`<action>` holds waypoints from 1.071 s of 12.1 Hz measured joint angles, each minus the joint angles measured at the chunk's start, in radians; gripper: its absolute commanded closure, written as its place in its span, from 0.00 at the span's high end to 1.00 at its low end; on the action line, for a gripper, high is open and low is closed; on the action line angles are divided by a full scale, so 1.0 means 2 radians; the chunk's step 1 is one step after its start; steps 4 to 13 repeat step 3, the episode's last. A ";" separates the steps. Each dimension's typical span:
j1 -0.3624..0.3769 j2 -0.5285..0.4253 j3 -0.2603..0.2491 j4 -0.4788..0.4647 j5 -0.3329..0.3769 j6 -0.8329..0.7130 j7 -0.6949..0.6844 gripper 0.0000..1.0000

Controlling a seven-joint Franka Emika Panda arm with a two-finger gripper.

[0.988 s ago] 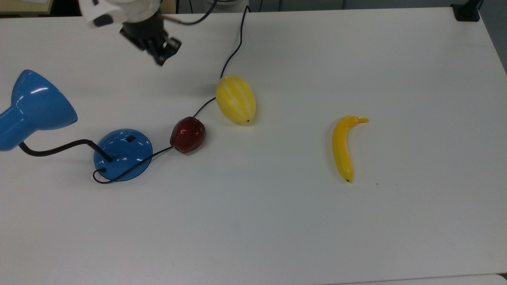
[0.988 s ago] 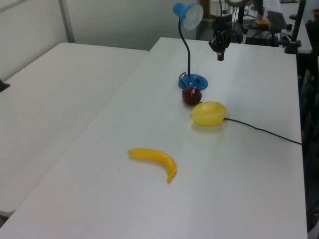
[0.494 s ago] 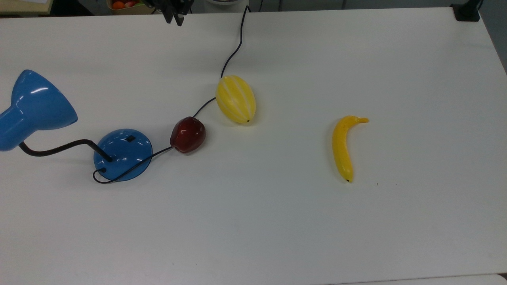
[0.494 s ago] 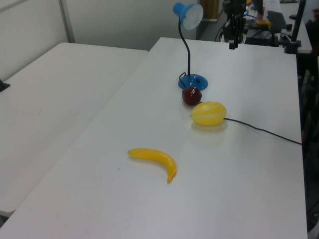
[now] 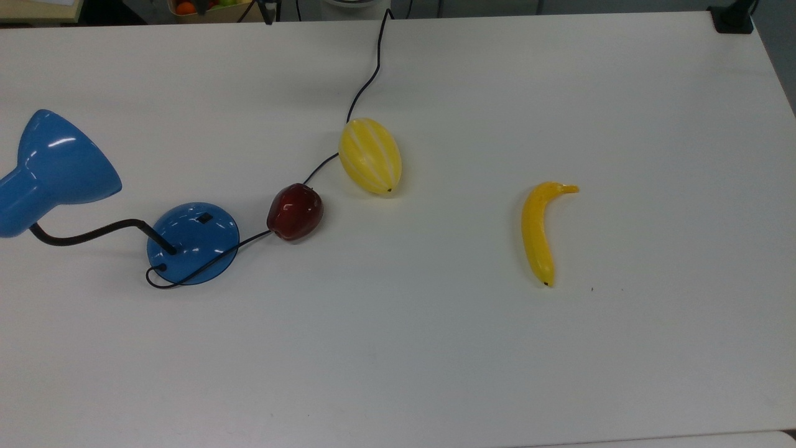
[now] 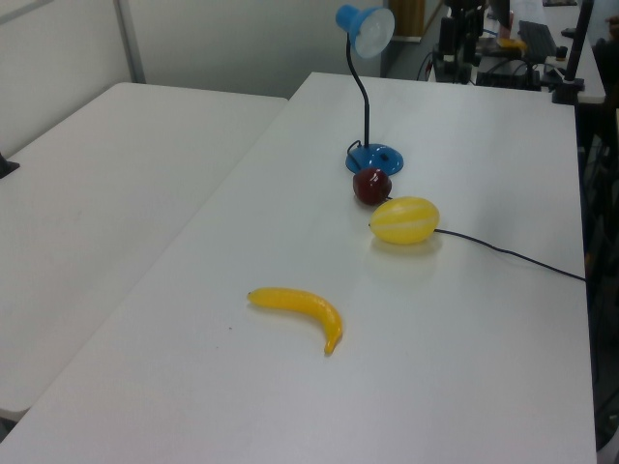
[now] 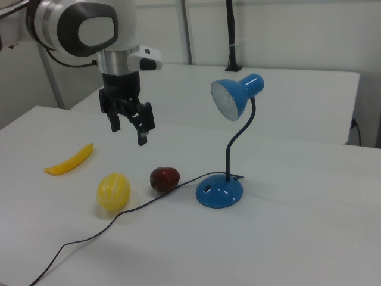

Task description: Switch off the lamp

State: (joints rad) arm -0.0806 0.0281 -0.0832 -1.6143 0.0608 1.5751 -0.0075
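Observation:
The blue lamp stands at the top view's left, with its domed base (image 5: 193, 244) on the table and the small black switch (image 5: 204, 218) on top. Its cone shade (image 5: 59, 160) hangs off a bent black neck. In the right view the base (image 7: 219, 192) sits at centre and the shade (image 7: 232, 95) faces the camera, its inside pale. My gripper (image 7: 129, 134) hangs high above the table, up and to the right view's left of the lamp. It is open, holds nothing and touches nothing. The left view shows the lamp base (image 6: 375, 157) at the table's far end.
A dark red apple (image 5: 295, 211) lies beside the lamp base, with the black cord (image 5: 367, 74) running under it. A yellow striped melon (image 5: 370, 155) lies on the cord further on. A banana (image 5: 538, 233) is at the top view's right.
The gripper has risen and pulled back from above the table near the lamp toward the top view's top edge. The lamp and the fruit have not moved.

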 measured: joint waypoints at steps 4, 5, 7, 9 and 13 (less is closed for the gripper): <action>-0.001 0.000 0.001 0.002 0.000 -0.015 -0.002 1.00; -0.001 0.000 0.001 0.002 0.000 -0.015 -0.002 1.00; -0.001 0.000 0.001 0.002 0.000 -0.015 -0.002 1.00; -0.001 0.000 0.001 0.002 0.000 -0.015 -0.002 1.00; -0.001 0.000 0.001 0.002 0.000 -0.015 -0.002 1.00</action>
